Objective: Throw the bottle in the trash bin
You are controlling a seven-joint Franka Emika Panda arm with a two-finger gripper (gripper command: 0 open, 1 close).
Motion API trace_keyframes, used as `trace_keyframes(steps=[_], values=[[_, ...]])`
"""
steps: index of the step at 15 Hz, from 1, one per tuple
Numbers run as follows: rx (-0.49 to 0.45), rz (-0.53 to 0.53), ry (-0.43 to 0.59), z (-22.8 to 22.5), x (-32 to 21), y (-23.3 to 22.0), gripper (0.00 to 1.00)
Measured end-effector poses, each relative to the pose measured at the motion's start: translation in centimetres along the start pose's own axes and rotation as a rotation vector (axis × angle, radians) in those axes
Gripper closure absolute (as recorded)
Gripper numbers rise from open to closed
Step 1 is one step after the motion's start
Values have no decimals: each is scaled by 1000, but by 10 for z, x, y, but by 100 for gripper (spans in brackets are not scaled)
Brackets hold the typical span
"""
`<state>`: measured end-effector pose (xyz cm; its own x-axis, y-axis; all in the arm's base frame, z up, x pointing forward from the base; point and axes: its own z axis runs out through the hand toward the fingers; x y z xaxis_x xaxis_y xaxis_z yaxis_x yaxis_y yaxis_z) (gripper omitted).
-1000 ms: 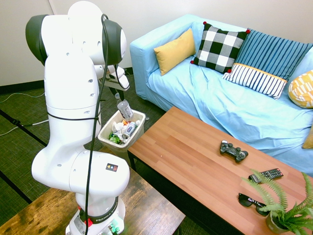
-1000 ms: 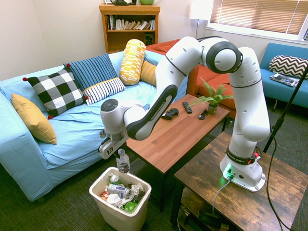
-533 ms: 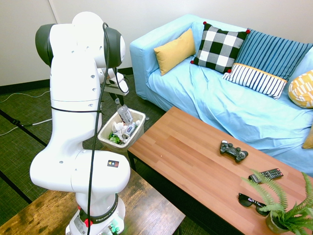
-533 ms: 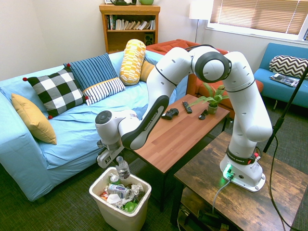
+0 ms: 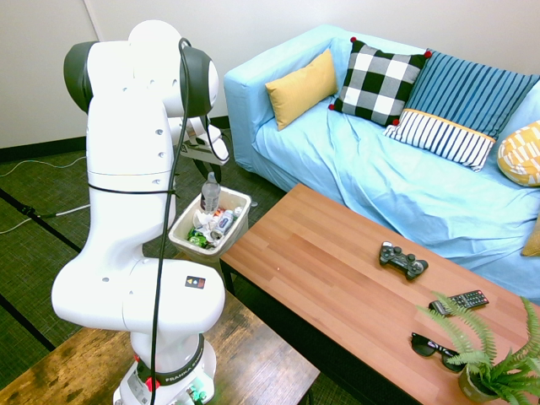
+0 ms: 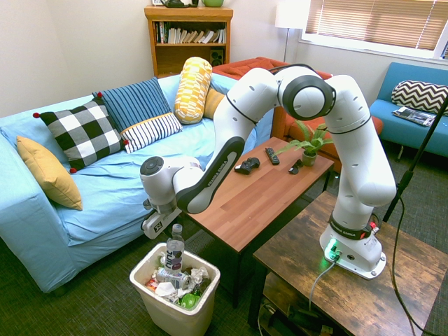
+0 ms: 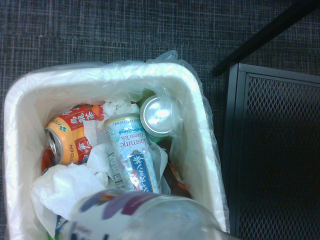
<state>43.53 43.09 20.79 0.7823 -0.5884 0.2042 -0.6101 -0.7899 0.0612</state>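
One bottle [image 6: 175, 246] stands upright in the one bin [image 6: 162, 313], among three cans (counted in the wrist view) and crumpled paper. The gripper [image 6: 162, 224] hangs just above its cap; whether its fingers are spread cannot be told.

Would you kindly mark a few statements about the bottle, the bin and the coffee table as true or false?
1. The small clear plastic water bottle stands upright in the cream-white rectangular plastic trash bin, on the rubbish. True.
2. The bin is otherwise empty. False: it holds cans and crumpled paper, including an orange drink can.
3. The robot's two-finger gripper is directly above the bottle's cap. True.
4. A black game controller lies on the long wooden coffee table. True.
5. The bin stands on the coffee table. False: it stands on the floor beside the table's end.
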Motion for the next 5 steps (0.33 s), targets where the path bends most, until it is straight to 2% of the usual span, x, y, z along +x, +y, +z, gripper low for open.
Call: trace_keyframes(steps=[5], values=[[-5, 11, -15, 2, 14, 4, 0]])
